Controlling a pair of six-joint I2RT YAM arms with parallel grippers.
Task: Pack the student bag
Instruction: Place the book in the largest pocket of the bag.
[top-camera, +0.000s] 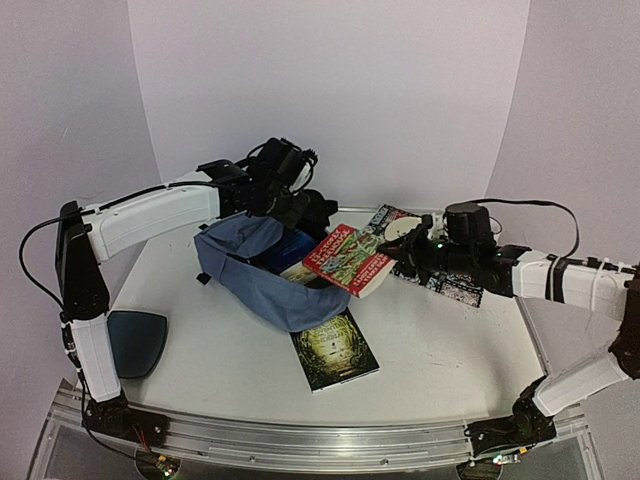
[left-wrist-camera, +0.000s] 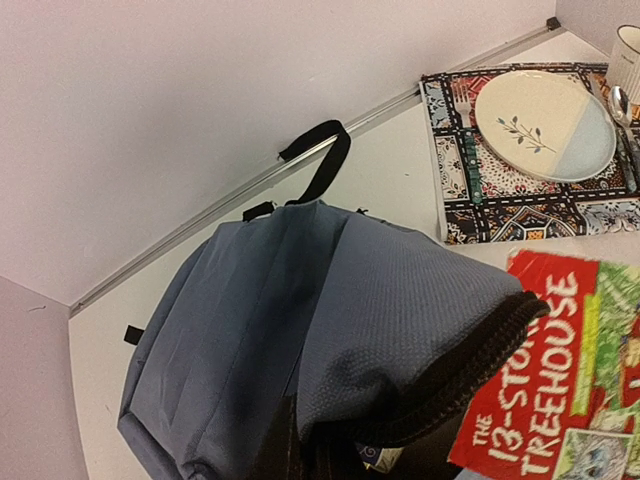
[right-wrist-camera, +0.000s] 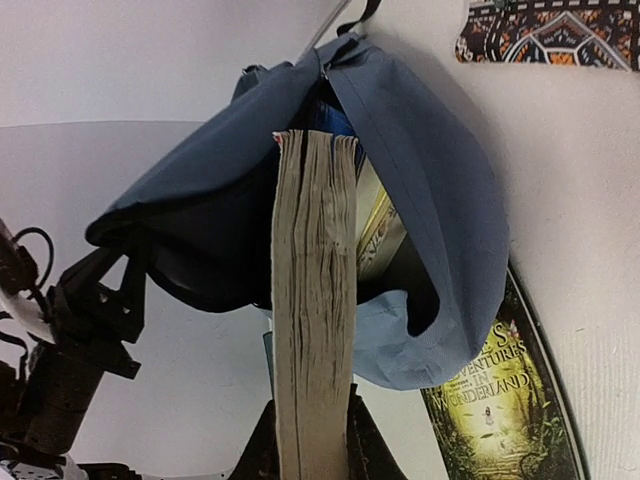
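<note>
Lifting student bag (top-camera: 262, 270) left-centre on table (top-camera: 450, 350); seemingly soft, limp, light | left gripper (top-camera: 290, 212) is pinching shut on its zipper rim, likely best hold | right gripper (top-camera: 396, 256) is clamping red book (top-camera: 348, 258) at mouth

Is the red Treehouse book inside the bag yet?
Partly: one edge of the red book is inside the open student bag; the rest sticks out, held by the right tool.

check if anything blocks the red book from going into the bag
Nothing visible blocks it. The left gripper holds up the mouth of the student bag, and the red book in the right gripper has its leading end in the opening. A second book inside lies beside it and may make the fit snug.
</note>
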